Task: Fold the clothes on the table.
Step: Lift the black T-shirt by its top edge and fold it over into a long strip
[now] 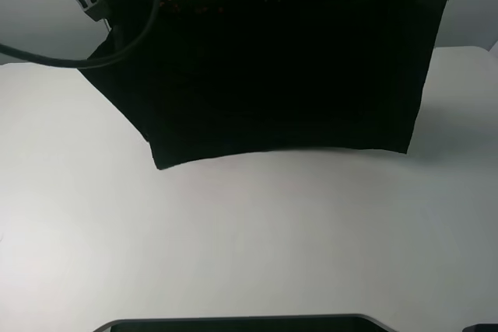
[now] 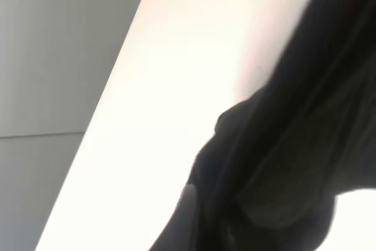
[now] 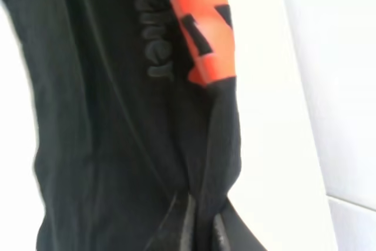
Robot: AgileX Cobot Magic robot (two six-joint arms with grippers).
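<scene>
White table (image 1: 249,246) beneath hanging black T-shirt (image 1: 280,75).

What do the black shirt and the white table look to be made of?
T-shirt: soft matte knit cloth, likely cotton; it hangs limp and bunches into folds. Table: smooth white top, maybe laminate or plastic; even surface with a soft sheen, no grain. Exact material unclear.
</scene>
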